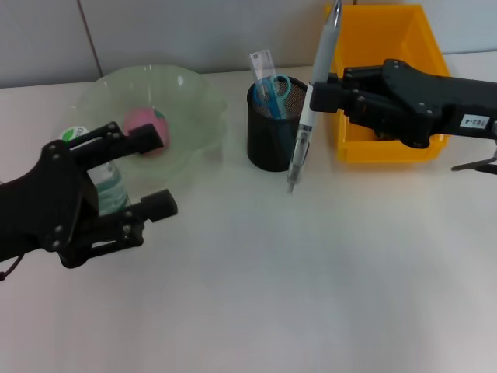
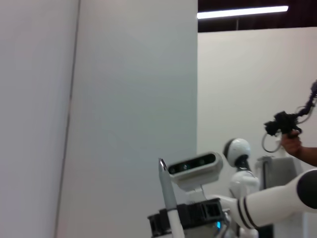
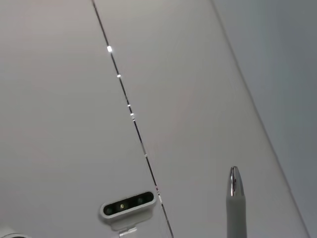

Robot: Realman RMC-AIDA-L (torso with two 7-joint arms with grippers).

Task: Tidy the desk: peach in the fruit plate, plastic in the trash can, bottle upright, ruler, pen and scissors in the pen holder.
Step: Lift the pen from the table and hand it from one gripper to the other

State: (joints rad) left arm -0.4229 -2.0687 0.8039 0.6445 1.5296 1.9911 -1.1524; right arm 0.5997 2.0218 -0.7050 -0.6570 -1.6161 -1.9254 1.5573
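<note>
Fingers of the right gripper [image 1: 317, 96] pinch the pen [image 1: 308, 109] nearly upright just beside the pen holder [image 1: 276, 124], tip above the table [image 1: 311, 280]; left gripper [image 1: 144, 171] spread wide above the standing bottle [image 1: 111, 193].

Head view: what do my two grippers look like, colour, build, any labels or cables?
Both are matte black. The left gripper is an open linkage frame of bars and pivots ending in blocky jaws, a thin cable trailing at its base. The right gripper has a bulkier, angular housing with a small white label printed with dark characters near the wrist.
</note>
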